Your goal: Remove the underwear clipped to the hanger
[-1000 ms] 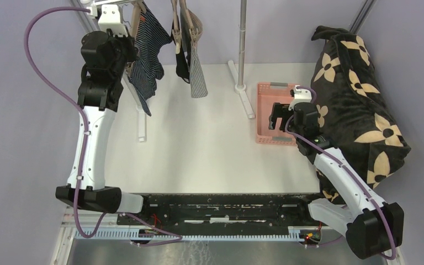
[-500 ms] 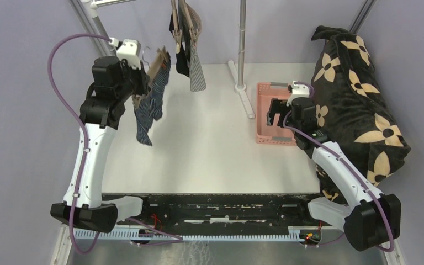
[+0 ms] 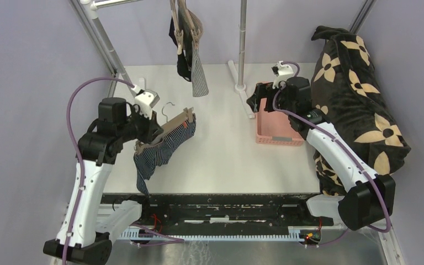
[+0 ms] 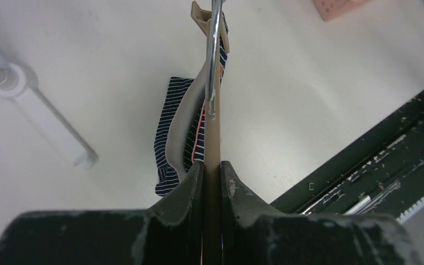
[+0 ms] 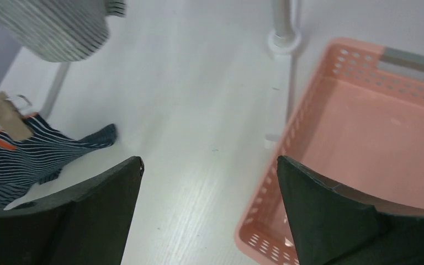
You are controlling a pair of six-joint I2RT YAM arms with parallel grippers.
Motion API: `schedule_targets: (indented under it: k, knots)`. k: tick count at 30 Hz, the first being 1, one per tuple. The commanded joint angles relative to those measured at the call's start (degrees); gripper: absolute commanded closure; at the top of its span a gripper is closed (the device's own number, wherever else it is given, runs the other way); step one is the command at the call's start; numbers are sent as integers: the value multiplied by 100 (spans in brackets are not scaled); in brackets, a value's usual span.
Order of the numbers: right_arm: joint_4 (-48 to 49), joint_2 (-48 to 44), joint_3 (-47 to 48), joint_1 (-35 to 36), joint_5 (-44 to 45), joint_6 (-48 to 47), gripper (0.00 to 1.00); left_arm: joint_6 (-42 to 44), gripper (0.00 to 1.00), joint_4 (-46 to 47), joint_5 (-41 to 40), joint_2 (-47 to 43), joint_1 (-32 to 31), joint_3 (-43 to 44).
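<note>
So here's where we're at: our left gripper (image 3: 152, 132) is clamped tight on the wooden bar of a hanger (image 3: 174, 126), holding it tilted over the near-left part of the table (image 3: 221, 160). In the left wrist view both fingers (image 4: 190, 185) press flat against the wood with no gap, and the metal hook (image 4: 214, 55) points up toward the camera. The navy striped pair (image 3: 160, 155) is clipped to that hanger and droops below it; we can't tell whether its lowest corner touches the table. The black pair (image 3: 180, 62) and the grey-and-white striped pair (image 3: 199, 78) hang side by side on their own hangers at the far end, well apart from the one we're holding. Our right gripper (image 5: 210, 182) has its fingers spread wide with nothing between them, hovering over bare table just beside the pink basket (image 3: 279, 137), at its far-left corner. The flowered black blanket (image 3: 359, 99) sits heaped on the right, beside the basket.
</note>
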Motion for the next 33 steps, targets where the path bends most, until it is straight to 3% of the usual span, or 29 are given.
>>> schedule_targets:
  k: [1,4,10,14,19,25,33]
  knots:
    - [50,201,802,44,-1764,-243,0,370,97,975,1695,-551,-9,-245]
    - [38,251,1019,72,-2719,-304,0,288,97,1486,2631,-639,-9,-396]
    - [115,112,1155,77,-4248,-323,0,-42,97,2657,3714,-605,-14,-799]
    - [178,11,1244,81,-4887,-274,0,-272,97,3136,3917,-474,-11,-1016]
    - [503,-6,1233,85,-5144,-30,0,-413,97,3544,4135,-425,-12,-1191]
    - [791,119,1248,147,-5263,211,1,-1153,97,4745,4554,-397,-10,-1499]
    - [901,165,1200,212,-5175,258,19,-1529,97,4995,4541,-317,-10,-1547]
